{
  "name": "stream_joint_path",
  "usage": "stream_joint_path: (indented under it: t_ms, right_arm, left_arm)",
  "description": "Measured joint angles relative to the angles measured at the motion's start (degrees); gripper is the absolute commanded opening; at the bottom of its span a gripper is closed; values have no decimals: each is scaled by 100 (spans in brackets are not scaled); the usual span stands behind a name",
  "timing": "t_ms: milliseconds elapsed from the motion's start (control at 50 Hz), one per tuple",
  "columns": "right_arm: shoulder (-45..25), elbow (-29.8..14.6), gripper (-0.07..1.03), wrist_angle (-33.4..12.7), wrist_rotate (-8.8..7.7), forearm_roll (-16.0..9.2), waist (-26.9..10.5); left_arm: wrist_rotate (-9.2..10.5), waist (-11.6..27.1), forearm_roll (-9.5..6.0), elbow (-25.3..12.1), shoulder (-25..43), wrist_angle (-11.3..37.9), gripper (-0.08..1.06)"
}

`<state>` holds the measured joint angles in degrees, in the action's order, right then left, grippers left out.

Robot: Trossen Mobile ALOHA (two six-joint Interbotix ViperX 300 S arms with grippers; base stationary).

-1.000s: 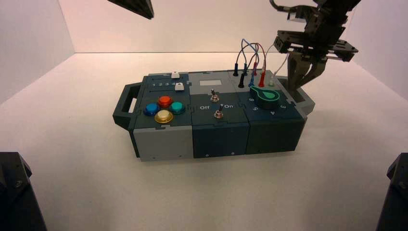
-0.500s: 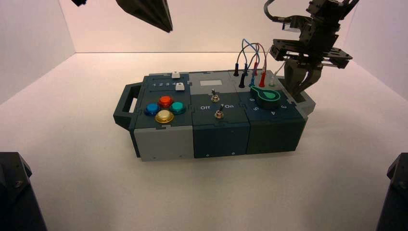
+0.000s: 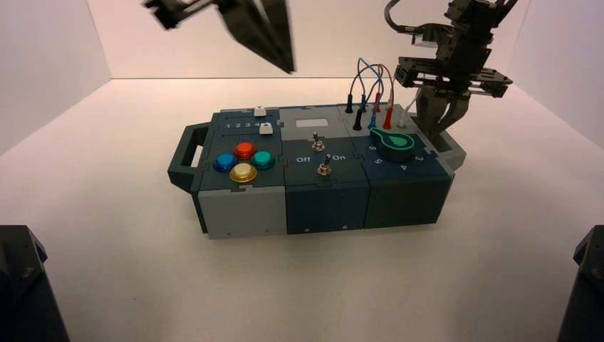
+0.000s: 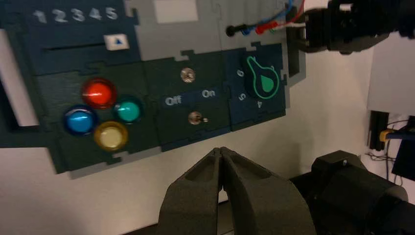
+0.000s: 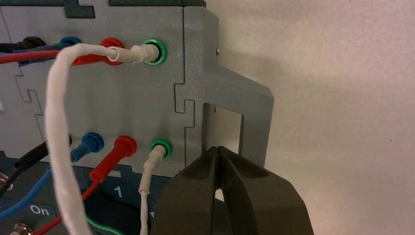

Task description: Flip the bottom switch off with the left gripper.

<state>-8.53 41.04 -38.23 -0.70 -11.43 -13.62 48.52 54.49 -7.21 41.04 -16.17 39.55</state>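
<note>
Walls (image 3: 249, 60), pale, enclose the pale bench (image 3: 271, 285) beneath both grippers' jaws. The left gripper (image 4: 220, 149), jaws together, hovers above the box (image 4: 205, 110); nearer the high camera than those jaws, the bottom switch (image 4: 196, 118) leans toward "On", opposite "Off". The right gripper (image 5: 219, 148), jaws together, is by the right handle (image 5: 257, 115).

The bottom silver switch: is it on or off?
On: the small silver metal bottom switch's lever tips toward the printed white "On".

Bottom switch (image 4: 195, 117): silver metal toggle, round nut collar, near dark blue module's front edge, lever leaning toward On side. Left claw (image 3: 288, 70): black, tapered fingers together, raised clear of switch.
</note>
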Motion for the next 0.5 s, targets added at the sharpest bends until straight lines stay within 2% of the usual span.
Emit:
stream_joint_path:
  t_ms: [300, 500]
  right_arm:
    - [-62, -53, -2, -70, 9, 35, 0]
    - [-79, -53, -2, -88, 9, 35, 0]
  left_arm:
    - [185, 396, 0, -466, 694, 70, -3]
    - [299, 510, 0, -589, 835, 167, -3]
